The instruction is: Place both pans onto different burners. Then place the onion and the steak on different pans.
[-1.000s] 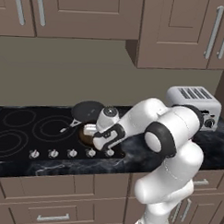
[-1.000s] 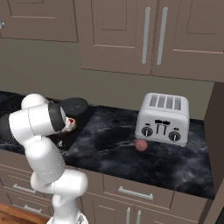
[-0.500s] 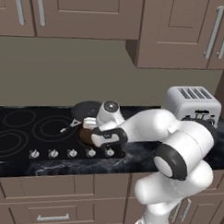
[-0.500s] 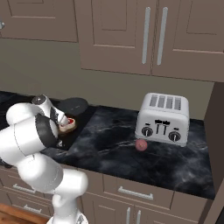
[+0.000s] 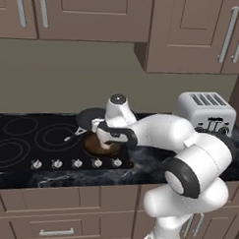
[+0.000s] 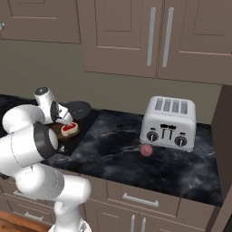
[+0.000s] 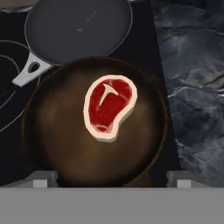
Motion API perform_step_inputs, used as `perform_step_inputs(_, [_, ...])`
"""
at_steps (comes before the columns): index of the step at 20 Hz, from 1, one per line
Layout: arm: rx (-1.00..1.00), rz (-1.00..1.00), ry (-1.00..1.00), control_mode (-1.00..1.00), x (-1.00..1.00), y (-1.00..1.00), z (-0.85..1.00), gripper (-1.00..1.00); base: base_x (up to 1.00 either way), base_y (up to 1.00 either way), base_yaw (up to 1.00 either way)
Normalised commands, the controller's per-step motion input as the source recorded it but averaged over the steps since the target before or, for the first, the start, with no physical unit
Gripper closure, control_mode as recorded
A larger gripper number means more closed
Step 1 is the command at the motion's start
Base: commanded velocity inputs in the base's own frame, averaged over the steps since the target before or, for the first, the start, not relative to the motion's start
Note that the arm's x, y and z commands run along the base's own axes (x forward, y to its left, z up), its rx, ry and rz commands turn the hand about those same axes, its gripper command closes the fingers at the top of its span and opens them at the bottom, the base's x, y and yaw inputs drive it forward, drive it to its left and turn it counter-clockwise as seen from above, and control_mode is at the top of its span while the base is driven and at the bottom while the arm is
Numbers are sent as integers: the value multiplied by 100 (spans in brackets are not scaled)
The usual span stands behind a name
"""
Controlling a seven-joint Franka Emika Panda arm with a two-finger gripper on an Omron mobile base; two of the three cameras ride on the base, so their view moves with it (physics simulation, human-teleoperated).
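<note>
Hand view: hovered with gripper (image 7: 107,178) spread wide and holding nothing above steak (image 7: 108,106) lying in brown pan (image 7: 52,144), grey pan (image 7: 78,28) just beyond, bare counter far right.

The steak (image 7: 108,107) lies in one pan (image 7: 65,144); the other pan (image 7: 78,28) sits just behind it on the cooktop (image 5: 22,142). The onion (image 6: 146,150) lies before the toaster (image 6: 169,122) on the table (image 6: 113,156).

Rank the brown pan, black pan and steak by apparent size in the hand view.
1. Brown pan, though it sits nearer the camera and the black pan is cut off at the top, so unsure.
2. Black pan.
3. Steak, clearly smallest.
</note>
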Motion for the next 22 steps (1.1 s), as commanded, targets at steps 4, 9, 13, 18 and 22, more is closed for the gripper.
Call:
perform_step_inputs(4, [-25,0,11,-100,-13,-16,4,-100,0,0,0])
perform_step_inputs(9, [-8,1,1,-100,-19,-30,11,-100,0,0,0])
perform_step_inputs(13, [-5,3,0,-100,-28,-42,8,-100,0,0,0])
perform_step_inputs(18, [-2,4,0,-100,-35,-43,0,-100,0,0,0])
perform_step_inputs(22, [-1,4,0,-100,-39,-42,0,-100,0,0,0])
